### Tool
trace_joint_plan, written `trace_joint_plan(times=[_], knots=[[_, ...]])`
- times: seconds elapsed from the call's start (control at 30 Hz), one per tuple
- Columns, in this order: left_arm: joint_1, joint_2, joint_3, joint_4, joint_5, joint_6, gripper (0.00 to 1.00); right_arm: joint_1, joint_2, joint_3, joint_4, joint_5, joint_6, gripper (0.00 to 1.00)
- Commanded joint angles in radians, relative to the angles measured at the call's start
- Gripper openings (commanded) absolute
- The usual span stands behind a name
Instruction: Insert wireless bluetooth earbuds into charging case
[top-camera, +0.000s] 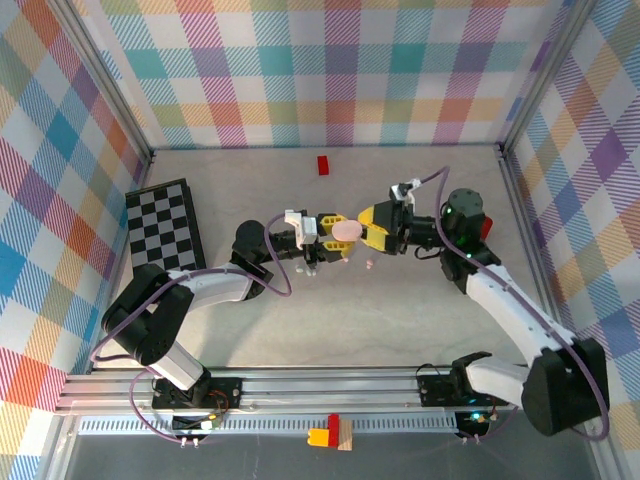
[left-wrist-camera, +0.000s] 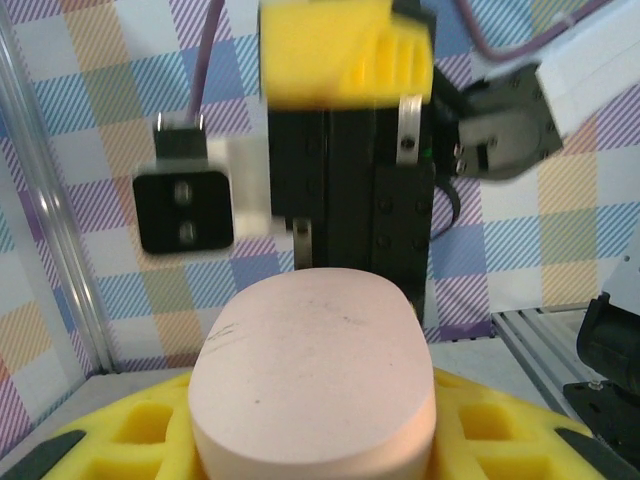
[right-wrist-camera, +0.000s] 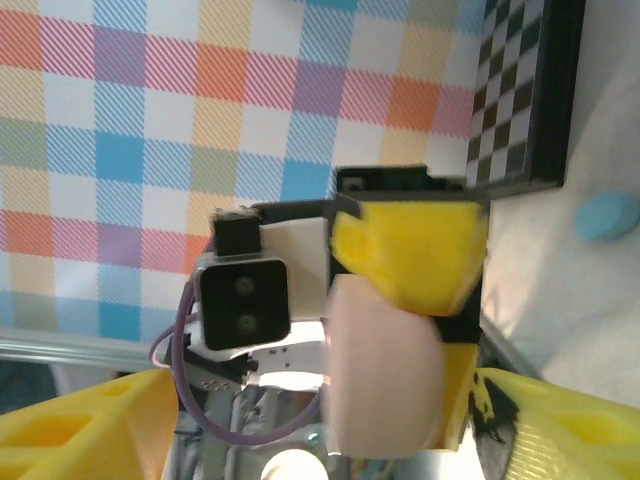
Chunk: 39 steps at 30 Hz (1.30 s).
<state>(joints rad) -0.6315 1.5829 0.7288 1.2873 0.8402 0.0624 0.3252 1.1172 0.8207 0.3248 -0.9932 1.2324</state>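
Pink charging case (top-camera: 346, 229), seen from the top, is pinched by the left gripper (top-camera: 339, 233), a tiny earbud (top-camera: 370, 264) lying on the table (top-camera: 250, 180) near the right gripper (top-camera: 368, 228); at the left wrist, yellow fingers (left-wrist-camera: 100, 440) flank the case; at the right wrist, its own fingers (right-wrist-camera: 80, 420) stand spread wide.

— How do my arms stand?
— Your left arm (top-camera: 200, 285) runs from its base up and to the right with the elbow bent, the wrist aimed at the middle. Your right arm (top-camera: 510, 310) rises from its base, bends at the elbow and turns its wrist to the left.
— And the grippers?
— They face each other tip to tip, very near. Your left gripper (top-camera: 335, 236) is clamped on the pink case (top-camera: 346, 230), a yellow finger on each side. Your right gripper (top-camera: 368, 230) has its fingers (right-wrist-camera: 80, 425) spread wide apart.
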Motion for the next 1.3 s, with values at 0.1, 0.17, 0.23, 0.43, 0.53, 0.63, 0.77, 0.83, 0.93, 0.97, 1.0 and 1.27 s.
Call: trace_joint_plan(times=[0.1,0.17,0.23,0.43,0.53,0.63,0.77,0.83,0.93,0.97,1.0,1.27], knots=[[0.024,-0.042,-0.017,-0.051,0.056,-0.052,0.35,0.036,-0.109,0.194,-0.739,0.292,-0.895,0.9],[0.026,-0.054,-0.031,-0.095,0.057,-0.05,0.35,0.08,-0.129,0.216,-0.81,0.372,-1.074,0.92],[0.027,-0.069,-0.043,-0.135,0.06,-0.045,0.35,0.129,-0.136,0.237,-0.847,0.453,-1.197,0.93],[0.027,-0.114,-0.04,-0.283,0.098,-0.017,0.35,0.257,-0.074,0.301,-0.928,0.64,-1.492,0.95],[0.028,-0.122,-0.034,-0.304,0.109,-0.016,0.35,0.286,-0.026,0.334,-0.949,0.718,-1.551,0.96],[0.026,-0.126,-0.031,-0.312,0.117,-0.014,0.35,0.293,0.005,0.35,-0.926,0.752,-1.553,0.95],[0.026,-0.126,-0.033,-0.311,0.125,-0.007,0.35,0.295,0.012,0.344,-0.861,0.792,-1.521,0.95],[0.026,-0.127,-0.037,-0.312,0.129,-0.001,0.35,0.295,0.007,0.342,-0.834,0.823,-1.496,0.94],[0.026,-0.126,-0.039,-0.313,0.137,0.002,0.35,0.293,0.006,0.352,-0.814,0.88,-1.442,0.93],[0.026,-0.126,-0.039,-0.313,0.141,0.002,0.35,0.292,0.008,0.358,-0.814,0.895,-1.43,0.93],[0.026,-0.124,-0.038,-0.312,0.144,0.002,0.35,0.292,0.01,0.359,-0.811,0.899,-1.424,0.92],[0.026,-0.121,-0.045,-0.307,0.159,0.01,0.35,0.285,0.032,0.373,-0.789,0.888,-1.4,0.91]])
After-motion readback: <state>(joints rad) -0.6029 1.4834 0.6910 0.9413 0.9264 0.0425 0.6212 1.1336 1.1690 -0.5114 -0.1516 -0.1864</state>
